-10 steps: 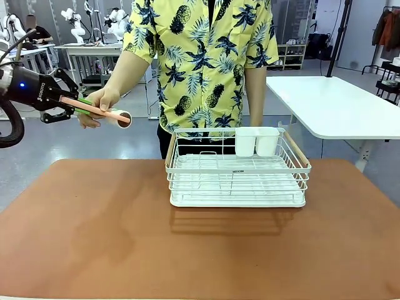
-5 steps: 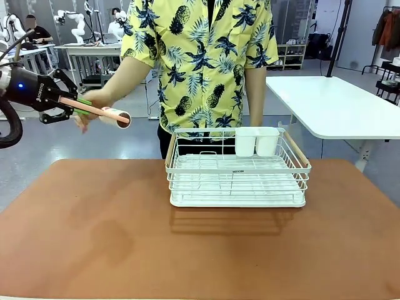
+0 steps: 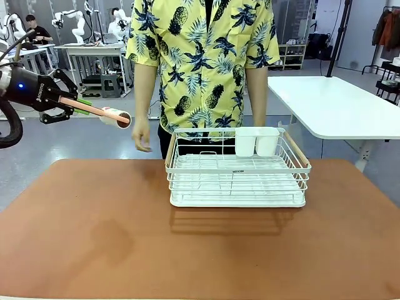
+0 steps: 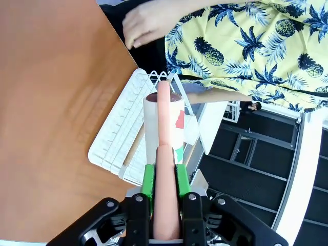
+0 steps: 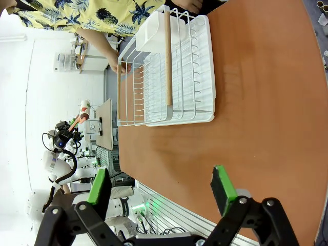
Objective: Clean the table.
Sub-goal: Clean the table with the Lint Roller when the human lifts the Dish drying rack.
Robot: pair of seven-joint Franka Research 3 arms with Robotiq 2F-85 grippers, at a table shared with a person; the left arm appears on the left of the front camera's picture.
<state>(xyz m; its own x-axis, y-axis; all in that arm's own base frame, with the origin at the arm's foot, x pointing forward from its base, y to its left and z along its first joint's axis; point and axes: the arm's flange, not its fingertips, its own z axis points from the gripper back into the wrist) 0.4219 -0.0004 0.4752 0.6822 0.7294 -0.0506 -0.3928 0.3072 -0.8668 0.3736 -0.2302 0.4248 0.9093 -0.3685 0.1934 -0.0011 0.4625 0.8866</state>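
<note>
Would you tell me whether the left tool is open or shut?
Shut: the left tool clamps the roller by its pink handle, green pads pressed against both sides.

Table (image 3: 94, 244) — large, with a smooth matte top in reddish-brown terracotta and rounded far corners. It lies level and spans the lower half of the front view from side to side. A faint darker patch sits left of centre. A white wire rack (image 3: 237, 172) stands on the far half — slightly right of centre, its shadow falling on the top toward the near edge.
</note>
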